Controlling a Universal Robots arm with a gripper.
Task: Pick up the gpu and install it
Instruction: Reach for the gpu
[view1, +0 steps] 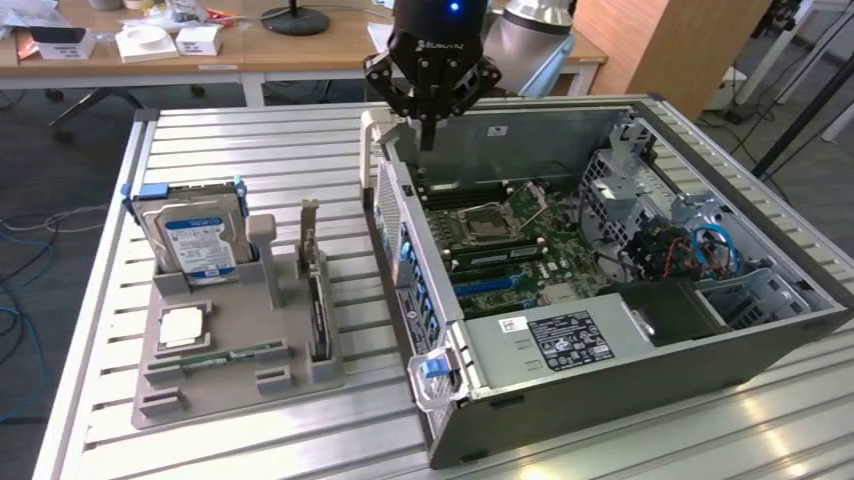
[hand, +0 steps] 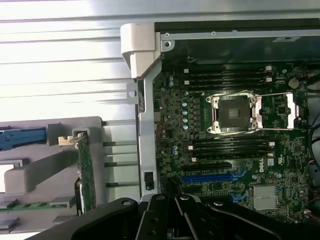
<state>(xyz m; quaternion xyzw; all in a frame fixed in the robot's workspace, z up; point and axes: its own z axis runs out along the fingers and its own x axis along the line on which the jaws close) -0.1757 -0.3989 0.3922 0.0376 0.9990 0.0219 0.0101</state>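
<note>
Approach step: hand (view1: 427, 135), pressed together and empty, over case (view1: 641, 330) rim; gpu (view1: 319, 310) untouched in holder (view1: 214, 385) below, off to its side; pick needs it spread.

landmark: slatted metal table (view1: 254, 150) | beyond it: wooden desks (view1: 347, 45), tall wooden cabinet (view1: 667, 45) | beside it: grey floor (view1: 54, 160), blue cables (view1: 27, 270)

Gripper (view1: 427, 138): black, glossy, angular linkage bars with round pivot pins, small screw heads at joints; pale lettering across body. Small blue light (view1: 454, 8) on black wrist above. Arm (view1: 531, 25): rounded silver-grey joint housing.
</note>
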